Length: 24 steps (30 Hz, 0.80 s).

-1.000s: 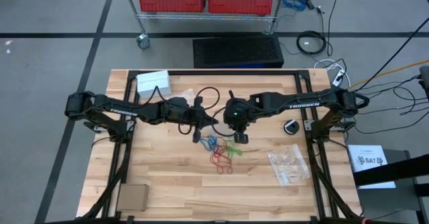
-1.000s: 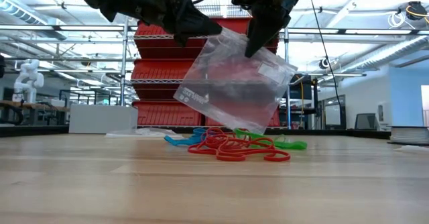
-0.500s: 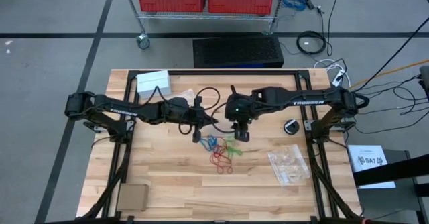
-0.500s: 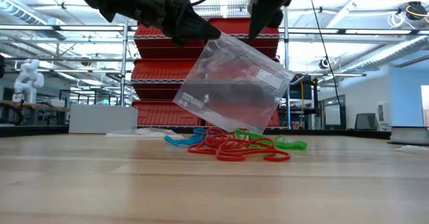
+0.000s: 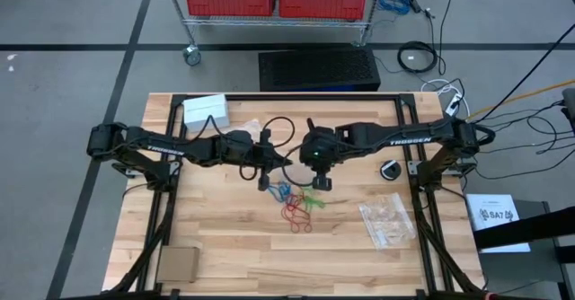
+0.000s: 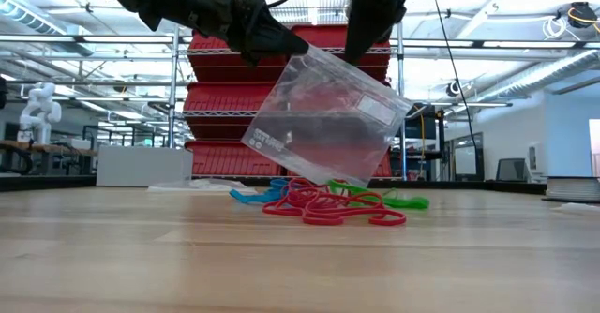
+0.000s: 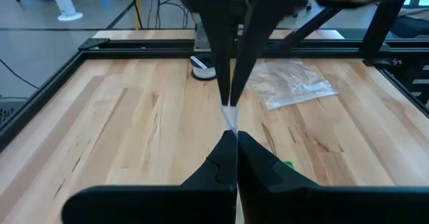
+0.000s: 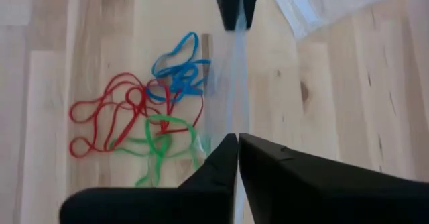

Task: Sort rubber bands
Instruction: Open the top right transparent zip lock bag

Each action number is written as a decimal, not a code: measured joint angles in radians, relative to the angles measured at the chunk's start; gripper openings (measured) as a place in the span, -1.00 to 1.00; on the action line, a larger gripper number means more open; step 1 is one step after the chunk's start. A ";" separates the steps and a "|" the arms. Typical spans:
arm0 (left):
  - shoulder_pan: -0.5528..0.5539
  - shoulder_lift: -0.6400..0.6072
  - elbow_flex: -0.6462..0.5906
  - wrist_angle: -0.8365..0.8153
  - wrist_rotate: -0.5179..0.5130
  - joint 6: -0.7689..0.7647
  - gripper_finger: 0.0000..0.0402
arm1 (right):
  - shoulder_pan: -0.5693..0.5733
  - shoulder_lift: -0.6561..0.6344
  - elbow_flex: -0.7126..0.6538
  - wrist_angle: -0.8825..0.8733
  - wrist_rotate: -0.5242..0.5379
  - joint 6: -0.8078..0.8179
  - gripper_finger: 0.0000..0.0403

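— Looking at the middle of the worktop (image 5: 225, 246), what hangs above the rubber bands (image 6: 323, 203)?

— One clear plastic bag (image 6: 323, 121), thin and glossy, tilted with its lower corner just above the heap. It has a small pale label and faint print on its film.

— Who has it?

— Both arms. The left gripper (image 6: 281, 41) has its jaws pressed together on the bag's upper edge at one corner. The right gripper (image 6: 361, 37) pinches the same edge a little farther along; in its own wrist view its dark, tapered fingers (image 8: 221, 170) meet tip to tip on the film.

— And the bands themselves?

— Lying loose on the pale wooden planks directly under the bag, a tangle of thin loops: red ones nearest the low camera, blue ones on the left arm's side of the heap, green ones on the right arm's side. Several overlap; none is lifted.

— Anything else near the heap?

— Well apart from it, toward the right arm's base, a crumpled pile of more clear bags (image 5: 388, 222) lies flat. Farther that way sits a small round black object (image 5: 390, 170). On the far side from the heap, near the left arm, rests a white box (image 5: 205, 110), and a black cable (image 5: 278, 125) loops between the arms. A brown cardboard piece (image 5: 178, 264) lies at the near corner on the left arm's side.
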State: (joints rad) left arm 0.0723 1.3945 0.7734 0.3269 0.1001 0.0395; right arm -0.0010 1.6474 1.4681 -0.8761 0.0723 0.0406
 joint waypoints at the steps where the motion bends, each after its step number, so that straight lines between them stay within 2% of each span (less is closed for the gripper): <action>1: 0.000 0.000 0.000 0.000 0.000 0.000 -1.00 | 0.002 0.000 -0.005 0.012 0.000 0.000 -0.99; 17: 0.000 0.000 -0.001 -0.001 -0.006 -0.005 -1.00 | 0.010 0.039 -0.014 0.120 -0.039 -0.020 -1.00; 24: -0.003 0.000 -0.001 -0.017 -0.024 -0.006 -1.00 | 0.023 0.015 -0.155 0.301 0.016 -0.021 -1.00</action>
State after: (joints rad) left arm 0.0692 1.3949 0.7723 0.3098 0.0760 0.0330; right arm 0.0219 1.6622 1.3132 -0.5748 0.0886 0.0193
